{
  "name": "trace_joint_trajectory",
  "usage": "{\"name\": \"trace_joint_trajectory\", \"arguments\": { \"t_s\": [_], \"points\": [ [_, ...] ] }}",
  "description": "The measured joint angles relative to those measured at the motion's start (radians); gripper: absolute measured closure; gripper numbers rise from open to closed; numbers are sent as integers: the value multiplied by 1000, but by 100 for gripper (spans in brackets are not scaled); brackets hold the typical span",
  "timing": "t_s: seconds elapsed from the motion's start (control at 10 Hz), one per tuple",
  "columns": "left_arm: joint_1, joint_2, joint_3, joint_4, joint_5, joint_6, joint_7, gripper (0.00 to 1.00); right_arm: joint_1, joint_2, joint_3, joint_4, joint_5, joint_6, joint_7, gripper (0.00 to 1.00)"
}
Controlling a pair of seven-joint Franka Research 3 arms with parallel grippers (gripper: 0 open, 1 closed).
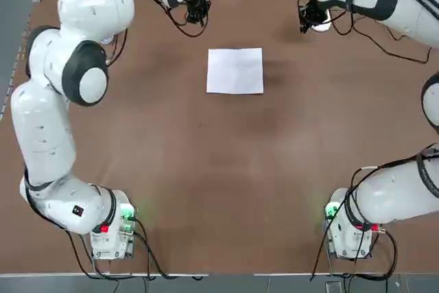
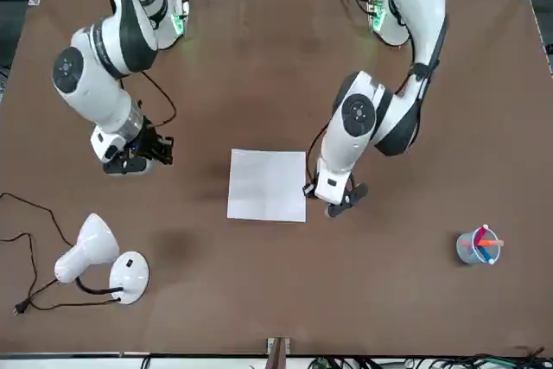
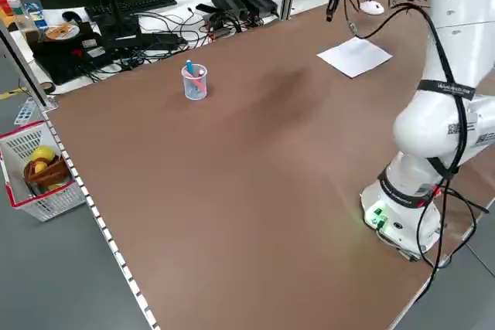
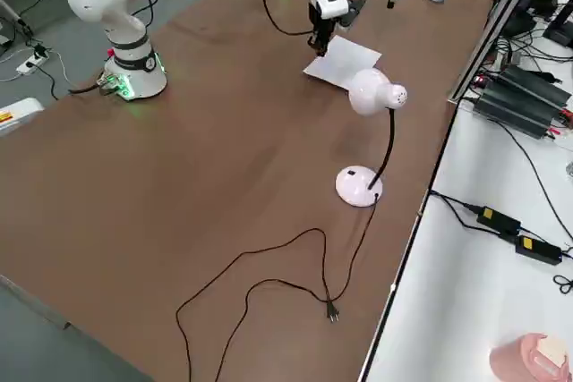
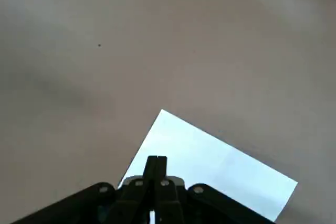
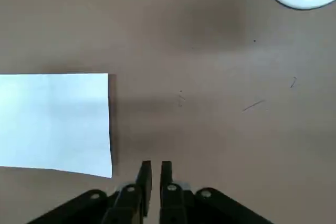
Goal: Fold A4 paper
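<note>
The brown table (image 1: 226,176) lies wide and bare beneath me, with the A4 paper (image 1: 235,71) flat and near-square in the upper middle of the overhead frame. In the front view a white desk lamp (image 2: 102,258) sits at lower left with its cord trailing off, and a small clear cup (image 2: 478,246) of pens stands at lower right. Beyond the far edge in the left side view are cables, power bricks and a red-rimmed basket (image 3: 39,171) holding fruit. My left gripper (image 2: 339,206) hangs just beside the sheet's edge — fingers pressed together, holding nothing. My right gripper (image 2: 161,150) hovers well apart from the sheet, at the left of the front view — its fingers nearly closed with a thin slit between them, empty too.
</note>
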Motion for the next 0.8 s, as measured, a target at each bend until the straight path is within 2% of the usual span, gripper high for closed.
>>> {"name": "trace_joint_trajectory", "arguments": {
  "t_s": [0.3, 0.8],
  "points": [
    [-30, 102, 1, 36, 0, 103, -15, 99, 11, 72, 3, -3, 1, 68, 0, 97],
    [-73, 211, 12, 50, 20, 188, -43, 99, 55, 233, 5, -4, 3, 244, 0, 98]
  ]
}}
